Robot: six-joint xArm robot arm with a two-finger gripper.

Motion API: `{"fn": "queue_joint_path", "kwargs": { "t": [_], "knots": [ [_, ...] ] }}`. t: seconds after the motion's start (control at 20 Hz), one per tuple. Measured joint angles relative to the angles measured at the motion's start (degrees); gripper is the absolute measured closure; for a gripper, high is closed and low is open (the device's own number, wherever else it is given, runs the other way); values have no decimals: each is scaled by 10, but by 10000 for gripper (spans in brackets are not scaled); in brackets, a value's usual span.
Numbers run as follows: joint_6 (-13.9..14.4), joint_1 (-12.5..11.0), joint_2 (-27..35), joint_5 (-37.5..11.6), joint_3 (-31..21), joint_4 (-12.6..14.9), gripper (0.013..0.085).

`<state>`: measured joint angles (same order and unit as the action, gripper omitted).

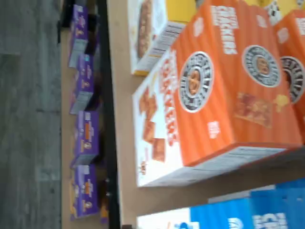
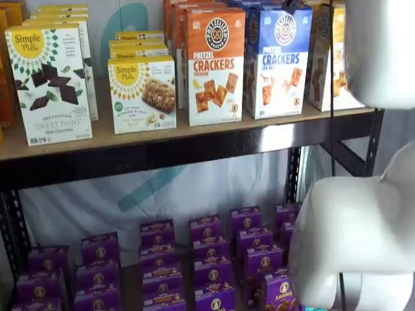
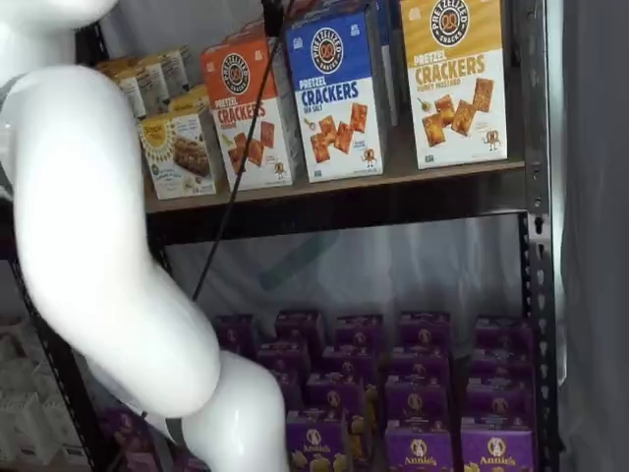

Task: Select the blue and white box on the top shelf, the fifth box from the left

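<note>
The blue and white box (image 2: 277, 61) stands upright on the top shelf (image 2: 97, 137), between an orange-topped cracker box (image 2: 215, 65) and a yellow-topped cracker box (image 3: 454, 79). It shows in both shelf views (image 3: 339, 93), and the wrist view catches its blue top (image 1: 248, 214) beside the orange box (image 1: 224, 95). My gripper (image 2: 293, 5) shows only as a dark shape at one shelf view's top edge, just above the blue and white box, apart from it. It shows the same way in the other shelf view (image 3: 280, 15). No gap between the fingers can be made out.
My white arm (image 2: 356, 240) fills the right of one shelf view and the left of the other (image 3: 98, 246). A black cable (image 3: 231, 197) hangs before the shelves. Simple Mills boxes (image 2: 52, 84) stand at the shelf's left. Several purple boxes (image 2: 207, 259) fill the lower level.
</note>
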<state>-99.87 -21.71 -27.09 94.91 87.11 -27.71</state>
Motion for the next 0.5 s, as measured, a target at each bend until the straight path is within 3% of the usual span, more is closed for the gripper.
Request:
{"fn": "queue_joint_path", "kwargs": {
  "t": [0.5],
  "knots": [
    [-6, 14, 86, 4, 69, 29, 130]
  ]
}}
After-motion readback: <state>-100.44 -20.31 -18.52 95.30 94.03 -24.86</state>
